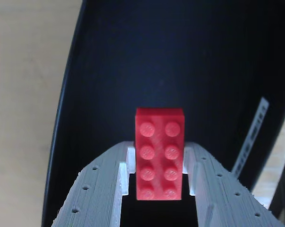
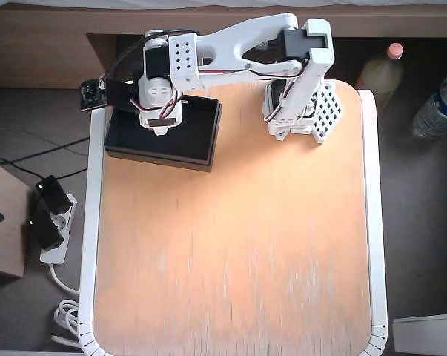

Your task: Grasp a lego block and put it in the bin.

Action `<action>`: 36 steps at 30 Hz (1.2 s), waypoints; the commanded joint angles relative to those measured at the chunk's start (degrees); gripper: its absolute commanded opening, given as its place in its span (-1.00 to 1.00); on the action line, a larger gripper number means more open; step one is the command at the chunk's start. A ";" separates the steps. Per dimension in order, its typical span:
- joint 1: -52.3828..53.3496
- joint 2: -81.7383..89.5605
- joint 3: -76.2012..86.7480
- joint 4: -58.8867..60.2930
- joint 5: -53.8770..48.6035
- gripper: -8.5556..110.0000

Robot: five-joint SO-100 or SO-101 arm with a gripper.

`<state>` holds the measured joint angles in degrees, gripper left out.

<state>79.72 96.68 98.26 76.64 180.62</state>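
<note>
Red lego block (image 1: 159, 160) clamped between the two white fingers (image 1: 99, 189) of the gripper (image 1: 159, 182), studs facing the wrist camera, hanging above the dark floor of the bin (image 1: 133, 56). In the overhead view, wrist parked over the bin (image 2: 197, 141) at the table's (image 2: 238, 259) back left corner, block hidden beneath it. Main hazards on release, as a judgement: brick bouncing off the hard floor and hopping the low wall; sticking to one finger and tipping out sideways; swinging wide if opened mid-motion. Safer lowered first, then opened while steady over the middle, well clear of the rim seen at left in the wrist view
</note>
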 commanded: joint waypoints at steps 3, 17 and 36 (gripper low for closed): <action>1.32 0.09 -7.82 -3.78 -1.05 -0.86; 1.93 0.44 -7.82 -3.78 1.67 -0.61; -8.35 20.57 -7.91 -5.98 -5.71 -0.61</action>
<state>74.27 109.16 98.26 71.98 176.40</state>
